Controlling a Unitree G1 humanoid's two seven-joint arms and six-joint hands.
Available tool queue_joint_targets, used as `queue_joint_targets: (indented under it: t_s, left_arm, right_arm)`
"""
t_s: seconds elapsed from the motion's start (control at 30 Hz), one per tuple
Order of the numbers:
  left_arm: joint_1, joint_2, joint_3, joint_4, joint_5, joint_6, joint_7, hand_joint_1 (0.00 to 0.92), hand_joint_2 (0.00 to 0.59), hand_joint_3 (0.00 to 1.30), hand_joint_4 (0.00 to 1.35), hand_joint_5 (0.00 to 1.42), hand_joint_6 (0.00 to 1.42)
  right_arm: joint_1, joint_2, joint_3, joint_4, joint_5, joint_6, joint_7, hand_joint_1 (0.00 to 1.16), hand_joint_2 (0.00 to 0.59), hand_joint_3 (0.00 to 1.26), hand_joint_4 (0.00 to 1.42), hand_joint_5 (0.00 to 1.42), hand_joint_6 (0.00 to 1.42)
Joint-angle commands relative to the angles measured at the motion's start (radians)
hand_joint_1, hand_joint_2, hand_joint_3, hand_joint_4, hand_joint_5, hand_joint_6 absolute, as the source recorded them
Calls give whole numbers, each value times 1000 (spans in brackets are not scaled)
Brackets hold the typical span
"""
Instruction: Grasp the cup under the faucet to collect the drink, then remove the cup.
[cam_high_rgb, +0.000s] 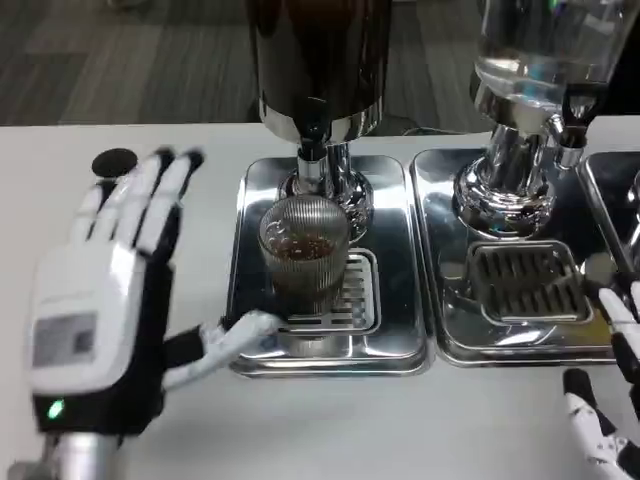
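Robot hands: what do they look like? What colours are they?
The left robot hand has a white back with a pale grey rectangular panel, black sides and palm, white-and-black fingers, and a small green light near the silver wrist. The right robot hand, at the picture's edge, shows white fingers with black parts.

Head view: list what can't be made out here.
- Right hand: cut off by the right and bottom edges; its grip state is unclear.
- Dark dispenser: top cut off by the upper edge; its fill level is hidden.
- Clear dispenser: top also cropped.
- Cup: ribbed glass blurs the drink's level.
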Motion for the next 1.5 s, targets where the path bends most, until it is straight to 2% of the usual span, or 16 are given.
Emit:
queue_joint_targets:
  t_s: [0.03, 0.2, 0.4, 0.47, 0.53, 0.57, 0.67, 0.83, 0.97, 1.07, 1.37, 1.5]
  left_arm:
    - [86, 19, 9, 35, 5, -57, 54, 0, 43, 165, 0, 143, 103]
    - [136, 26, 0, 118, 10, -108, 106, 0, 53, 170, 0, 142, 87]
    - [167, 14, -16, 207, 12, -122, 156, 0, 57, 178, 0, 128, 68]
    - [171, 11, -27, 230, 18, -113, 162, 0, 60, 169, 0, 119, 56]
    - [174, 7, -37, 252, 27, -101, 169, 0, 60, 166, 0, 116, 52]
    - [172, 6, -40, 266, 28, -96, 172, 0, 60, 166, 0, 115, 51]
    - [168, 2, -42, 296, 19, -97, 184, 0, 67, 160, 0, 113, 48]
    - [180, 4, -32, 303, 6, -106, 210, 0, 71, 157, 0, 114, 46]
    - [185, 13, -25, 303, -6, -105, 213, 0, 72, 157, 0, 114, 45]
    - [191, 14, -23, 305, -11, -109, 218, 0, 73, 157, 0, 114, 45]
    - [222, 15, 4, 284, -24, -124, 239, 0, 79, 170, 0, 133, 56]
    - [239, 19, 18, 272, -32, -131, 236, 0, 80, 244, 0, 141, 62]
  right_arm:
    - [-57, 4, -4, -31, 59, -4, 81, 154, 424, 72, 0, 0, 2]
    - [-118, 18, 8, -54, 119, 1, 169, 191, 372, 17, 0, 0, 2]
    - [-219, 52, 29, -51, 199, 51, 314, 201, 325, 0, 0, 0, 2]
    - [-287, 67, 56, -42, 234, 129, 429, 204, 305, 0, 0, 0, 0]
    - [-355, 76, 85, -30, 258, 205, 527, 250, 309, 0, 0, 0, 0]
    - [-388, 82, 97, -27, 271, 235, 566, 274, 302, 0, 0, 0, 0]
    - [-445, 96, 116, -29, 288, 287, 624, 346, 297, 0, 0, 0, 0]
    - [-538, 129, 168, -10, 287, 335, 668, 447, 249, 0, 0, 0, 0]
    - [-599, 150, 216, 9, 259, 356, 677, 458, 220, 0, 0, 0, 0]
    - [-632, 171, 235, 31, 264, 366, 676, 457, 213, 0, 0, 0, 0]
    - [-729, 248, 261, 118, 276, 380, 652, 464, 186, 0, 0, 0, 0]
    - [-761, 279, 246, 172, 301, 380, 631, 462, 184, 0, 0, 0, 0]
